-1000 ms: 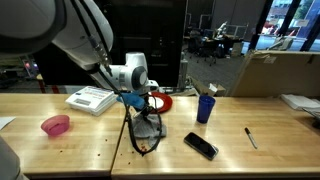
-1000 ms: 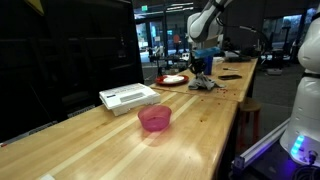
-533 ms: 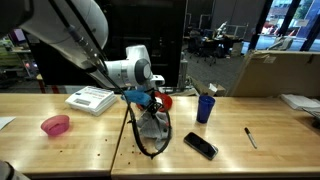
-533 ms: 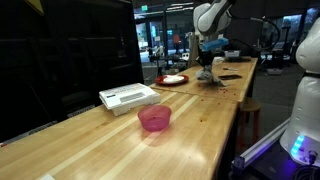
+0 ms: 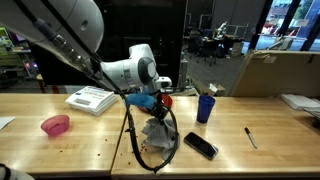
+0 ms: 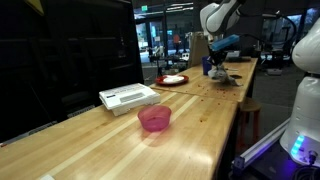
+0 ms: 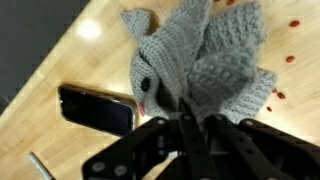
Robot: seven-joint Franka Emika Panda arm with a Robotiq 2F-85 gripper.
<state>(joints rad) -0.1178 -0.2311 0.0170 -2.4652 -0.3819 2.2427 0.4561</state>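
Above the wooden table [image 5: 60,150], fingers [image 7: 155,140] clamped on grey knitted cloth [image 7: 200,60], phone [image 7: 95,108] nearby

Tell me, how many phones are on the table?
1. The black phone lies flat on the wooden table, beside the grey knitted cloth pinched in the hand. More could hide behind the arm.

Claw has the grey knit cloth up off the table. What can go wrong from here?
1. The claw pinches only a bunch of the knit cloth. The loose rest hangs free, so it may slip out.
2. The phone lies just below. The dangling cloth or the black cable loop might drag it.
3. The blue cup stands close by, so a sideways swing might tip it.
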